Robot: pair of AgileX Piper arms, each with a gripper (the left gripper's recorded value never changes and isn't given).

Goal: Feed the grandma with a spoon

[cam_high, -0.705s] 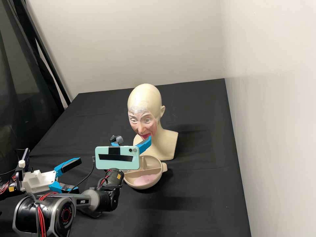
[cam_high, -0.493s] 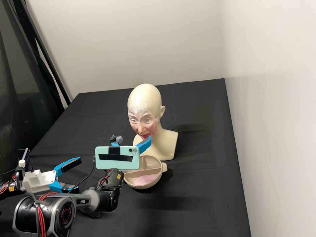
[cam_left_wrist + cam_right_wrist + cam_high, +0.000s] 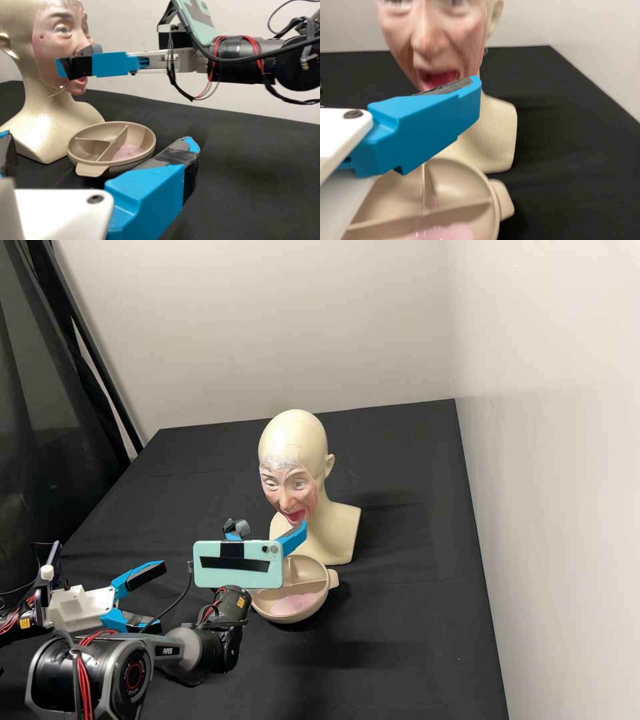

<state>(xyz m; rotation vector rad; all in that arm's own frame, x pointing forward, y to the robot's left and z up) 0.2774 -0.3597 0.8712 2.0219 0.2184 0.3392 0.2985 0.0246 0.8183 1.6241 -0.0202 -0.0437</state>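
Observation:
The grandma is a pale mannequin head [image 3: 297,470] with an open red mouth, standing mid-bench. A beige divided bowl [image 3: 328,579] with pink food in one compartment sits just in front of her. My right gripper [image 3: 270,529] hangs above the bowl's far rim. It is open and holds nothing, and one blue finger [image 3: 107,64] has its tip just short of her mouth [image 3: 437,78]. A mint phone [image 3: 237,563] is strapped to that wrist. My left gripper [image 3: 152,595] rests low at the bench's front left, open and empty, and its finger [image 3: 165,170] points toward the bowl [image 3: 80,156].
White walls close the bench at the back and on the right. A dark panel stands along the left edge. Black cloth [image 3: 400,613] stretches bare to the right of the bowl and behind the head. The right arm's motor housing [image 3: 87,673] fills the front left corner.
The right gripper has dropped slightly and drawn back a little from the mouth. The left gripper, head and bowl have not moved.

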